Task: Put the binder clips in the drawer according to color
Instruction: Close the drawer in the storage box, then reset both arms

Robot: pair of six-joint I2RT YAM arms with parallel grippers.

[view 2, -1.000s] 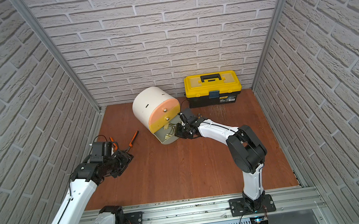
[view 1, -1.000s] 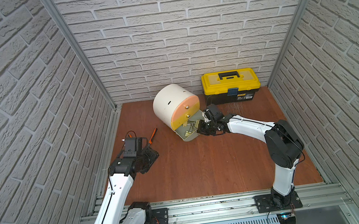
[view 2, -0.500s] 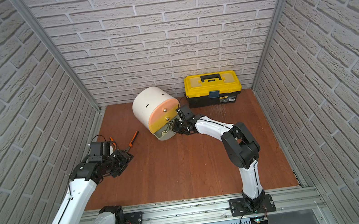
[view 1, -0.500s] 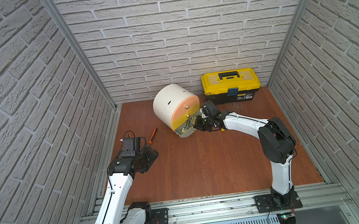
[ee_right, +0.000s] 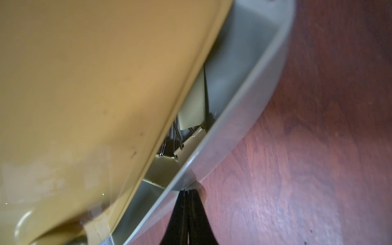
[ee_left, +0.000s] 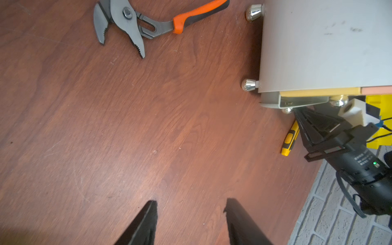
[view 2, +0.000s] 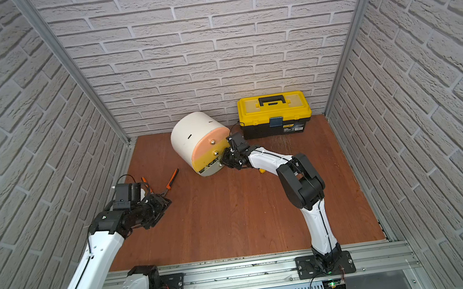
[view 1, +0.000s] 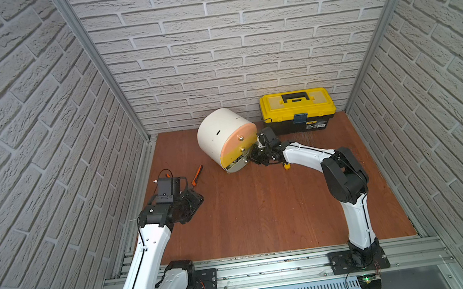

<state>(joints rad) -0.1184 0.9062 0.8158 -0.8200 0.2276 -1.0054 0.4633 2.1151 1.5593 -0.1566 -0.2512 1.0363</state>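
The drawer (view 1: 228,139) (view 2: 199,142) is the white barrel cabinet at the back, with peach, yellow and pale grey fronts. Its grey bottom drawer (ee_right: 237,118) stands out by a narrow gap. Through that gap the right wrist view shows pale yellow binder clips (ee_right: 192,114) with wire handles lying inside. My right gripper (view 1: 252,156) (view 2: 224,161) (ee_right: 187,191) is shut, its tips pressed against the grey front and holding nothing. Far to the left, my left gripper (view 1: 193,201) (view 2: 165,205) (ee_left: 191,206) hangs open and empty over bare floor.
Orange-handled pliers (view 1: 197,174) (ee_left: 135,23) lie between the left gripper and the cabinet. A yellow-black utility knife (view 1: 287,166) (ee_left: 289,139) lies under the right forearm. A yellow-and-black toolbox (view 1: 297,109) stands against the back wall. Brick walls close in three sides.
The grey bottom drawer, pulled well out a second ago, has slid almost fully in, the right gripper moving with it toward the cabinet. The left arm has stayed still.
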